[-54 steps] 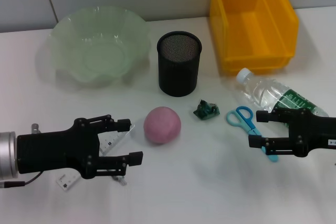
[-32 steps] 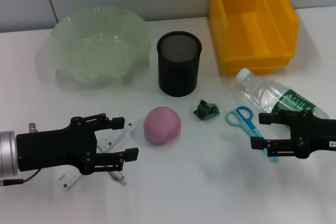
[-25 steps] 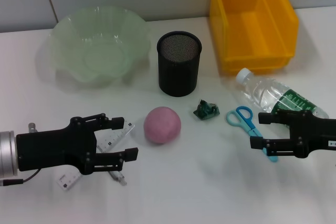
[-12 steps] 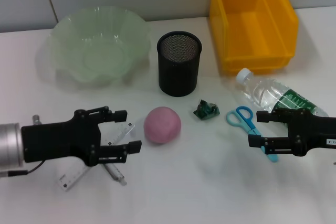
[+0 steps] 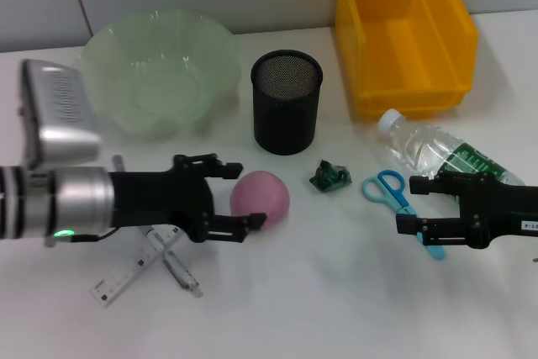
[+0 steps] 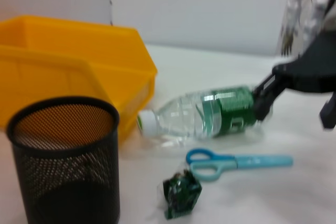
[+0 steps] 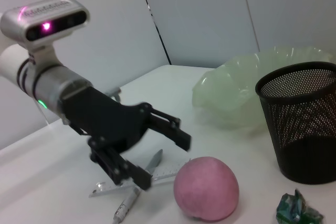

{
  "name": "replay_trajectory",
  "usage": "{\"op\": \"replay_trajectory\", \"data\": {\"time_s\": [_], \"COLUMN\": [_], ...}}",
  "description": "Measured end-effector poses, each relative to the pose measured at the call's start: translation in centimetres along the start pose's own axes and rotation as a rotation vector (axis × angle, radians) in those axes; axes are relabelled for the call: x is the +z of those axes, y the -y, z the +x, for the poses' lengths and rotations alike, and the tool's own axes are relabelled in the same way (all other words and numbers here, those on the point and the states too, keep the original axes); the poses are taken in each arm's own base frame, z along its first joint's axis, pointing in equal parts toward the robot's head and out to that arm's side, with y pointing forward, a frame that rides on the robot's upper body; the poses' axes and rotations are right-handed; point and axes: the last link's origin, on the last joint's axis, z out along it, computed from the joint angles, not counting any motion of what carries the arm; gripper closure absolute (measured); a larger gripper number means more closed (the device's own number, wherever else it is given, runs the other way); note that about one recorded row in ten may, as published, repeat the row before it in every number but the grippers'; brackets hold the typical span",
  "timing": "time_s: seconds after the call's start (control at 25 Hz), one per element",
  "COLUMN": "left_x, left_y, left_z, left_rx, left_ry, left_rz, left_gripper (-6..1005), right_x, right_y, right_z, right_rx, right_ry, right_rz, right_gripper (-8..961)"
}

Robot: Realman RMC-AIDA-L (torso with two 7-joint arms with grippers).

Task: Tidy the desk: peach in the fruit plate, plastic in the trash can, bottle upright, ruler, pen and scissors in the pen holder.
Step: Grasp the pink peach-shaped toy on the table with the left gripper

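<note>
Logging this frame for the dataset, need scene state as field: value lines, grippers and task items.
left gripper: open, jaws just beside the pink round peach, not closed on it
right gripper: open, over the blue-handled scissors
clear plastic bottle: lying on its side
green plastic wrapper: on desk
clear ruler and pen: crossed on desk
black mesh pen holder: upright

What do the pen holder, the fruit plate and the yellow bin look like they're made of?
The pen holder looks like black metal mesh, matte: light shows through its fine grid. The fruit plate seems translucent pale green plastic or glass, with a wavy, glossy rim. The yellow bin appears to be moulded opaque plastic, smooth with a slight sheen.
</note>
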Motion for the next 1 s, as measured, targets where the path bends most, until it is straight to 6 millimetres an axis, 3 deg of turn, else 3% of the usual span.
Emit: {"op": "replay_trajectory", "data": {"time_s": [0.04, 0.08, 0.4, 1.0], "left_x": [0.0, 2.1, 3.8, 4.4], "left_y": [0.0, 0.2, 0.7, 1.3], "left_z": [0.0, 0.4, 0.6, 0.2], "left_rx": [0.0, 0.068, 0.125, 0.154], "left_ry": [0.0, 0.075, 0.144, 0.197], "left_rz": [0.0, 0.008, 0.058, 0.127], "left_gripper": [168, 170, 185, 214], "right_x": [0.0, 0.0, 0.0, 0.5], "right_y": [0.0, 0.0, 0.0, 0.0], "right_z": [0.0, 0.0, 0.0, -0.6], "right_rx": [0.001, 0.002, 0.008, 0.006], "right_ry": [0.0, 0.0, 0.006, 0.013], "right_rz": [0.0, 0.0, 0.0, -0.01], "right_gripper": [139, 140, 147, 161]}}
